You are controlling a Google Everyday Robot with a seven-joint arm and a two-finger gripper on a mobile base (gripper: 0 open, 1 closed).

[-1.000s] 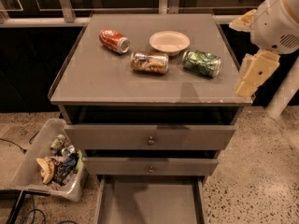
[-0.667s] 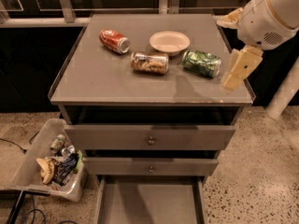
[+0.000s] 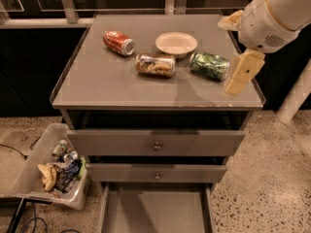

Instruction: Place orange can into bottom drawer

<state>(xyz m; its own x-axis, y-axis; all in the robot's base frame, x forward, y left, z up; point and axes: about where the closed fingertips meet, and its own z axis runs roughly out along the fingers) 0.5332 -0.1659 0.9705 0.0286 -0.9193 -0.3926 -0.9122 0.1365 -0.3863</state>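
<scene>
Pincer [image 3: 242,74]: pale cream, on the white arm, hanging over the right front edge of the grey cabinet surface [image 3: 97,86], just beside the crumpled green can [image 3: 209,65]; you cannot tell whether it is open or closed; nothing seen in its grasp.

Small orange-brown soda can with silver ends [image 3: 155,65]: lying on its side near the middle of the surface, long axis left to right; the green can lies between it and the pincer; a shallow white round bowl [image 3: 176,43] just behind it; a red can on its side [image 3: 118,42] to its left rear.

Wide flat grey bottom drawer [image 3: 154,210]: pulled out, presumably to receive the can; the two grey knobbed drawers [image 3: 155,142] above sit further in, so they leave it uncovered from above.

Judgement: grasp not yet made; you need to pass left over the green can and close across the orange can's body; lying flat, it may roll if nudged.
</scene>
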